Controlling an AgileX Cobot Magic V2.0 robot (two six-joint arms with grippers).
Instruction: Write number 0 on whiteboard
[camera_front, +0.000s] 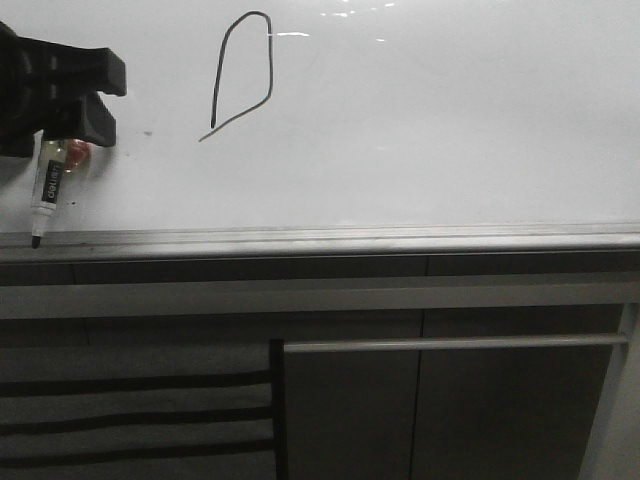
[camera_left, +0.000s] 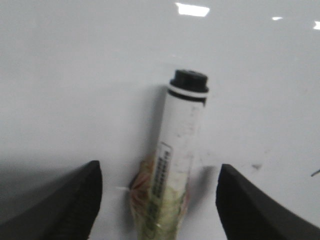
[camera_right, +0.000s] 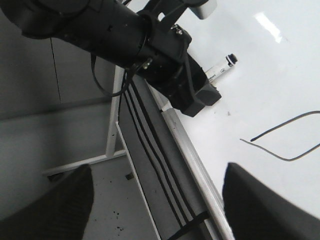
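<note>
The number 0 (camera_front: 271, 70) is a thin dark loop at the upper left of the whiteboard (camera_front: 450, 130); part of its pointed lower corner (camera_right: 288, 159) shows in the right wrist view. A white marker (camera_front: 47, 185) lies on the board with its dark tip at the edge rail. My left gripper (camera_front: 108, 98) is just above it, open. In the left wrist view the marker (camera_left: 180, 145) lies between the spread fingers (camera_left: 80, 200), untouched. My right gripper (camera_right: 157, 172) is open and holds nothing, off the board's edge.
A silver-grey rail (camera_front: 320, 240) runs along the board's near edge. Below it are dark grey cabinet panels (camera_front: 480, 420), a metal bar (camera_front: 450, 343) and a striped panel (camera_front: 130, 410). A small dark speck (camera_front: 148, 132) marks the board beside the left gripper.
</note>
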